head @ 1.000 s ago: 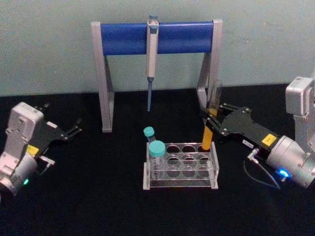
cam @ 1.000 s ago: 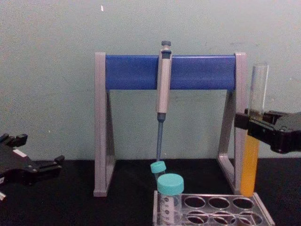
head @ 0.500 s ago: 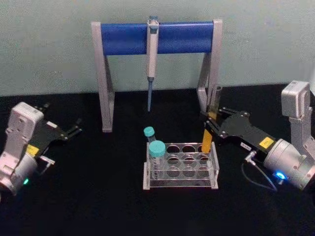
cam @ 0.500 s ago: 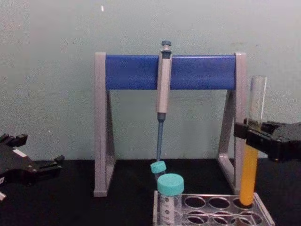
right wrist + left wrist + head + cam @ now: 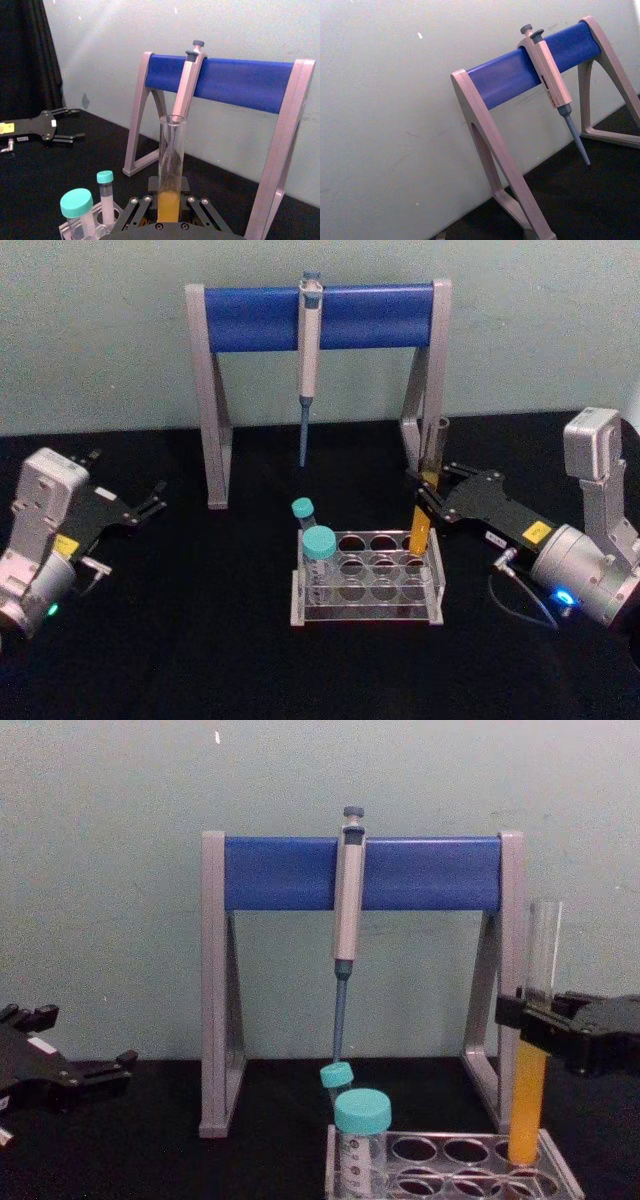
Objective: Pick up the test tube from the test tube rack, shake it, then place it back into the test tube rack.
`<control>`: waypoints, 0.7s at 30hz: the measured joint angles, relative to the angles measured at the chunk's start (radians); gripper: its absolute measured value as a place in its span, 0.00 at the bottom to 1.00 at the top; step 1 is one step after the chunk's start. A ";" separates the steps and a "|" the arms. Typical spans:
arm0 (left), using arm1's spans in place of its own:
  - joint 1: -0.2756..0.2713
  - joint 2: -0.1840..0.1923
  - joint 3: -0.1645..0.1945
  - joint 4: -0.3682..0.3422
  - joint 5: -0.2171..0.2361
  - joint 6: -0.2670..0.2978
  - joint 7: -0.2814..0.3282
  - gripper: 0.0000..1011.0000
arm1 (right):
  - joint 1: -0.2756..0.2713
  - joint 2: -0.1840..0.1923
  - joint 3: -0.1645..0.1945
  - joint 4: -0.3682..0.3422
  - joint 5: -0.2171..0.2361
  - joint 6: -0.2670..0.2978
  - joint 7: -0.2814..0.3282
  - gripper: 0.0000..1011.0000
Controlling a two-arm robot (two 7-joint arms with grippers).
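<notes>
Our right hand (image 5: 428,500), clamped on the test tube (image 5: 419,528), is lowering it into the test tube rack (image 5: 370,616). Left hand (image 5: 125,482) waits spread at the bench's left edge.

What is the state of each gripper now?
Left gripper: open, holding nothing.
Right gripper: shut on the test tube.
</notes>
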 joint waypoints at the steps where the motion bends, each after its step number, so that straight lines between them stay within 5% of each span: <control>1: 0.000 0.000 0.000 0.000 0.000 0.000 0.000 0.99 | 0.002 -0.002 -0.001 0.004 -0.001 0.002 0.000 0.23; 21: 0.000 0.000 0.000 0.000 0.000 0.000 0.000 0.99 | 0.014 -0.021 -0.019 0.051 -0.030 0.013 -0.009 0.23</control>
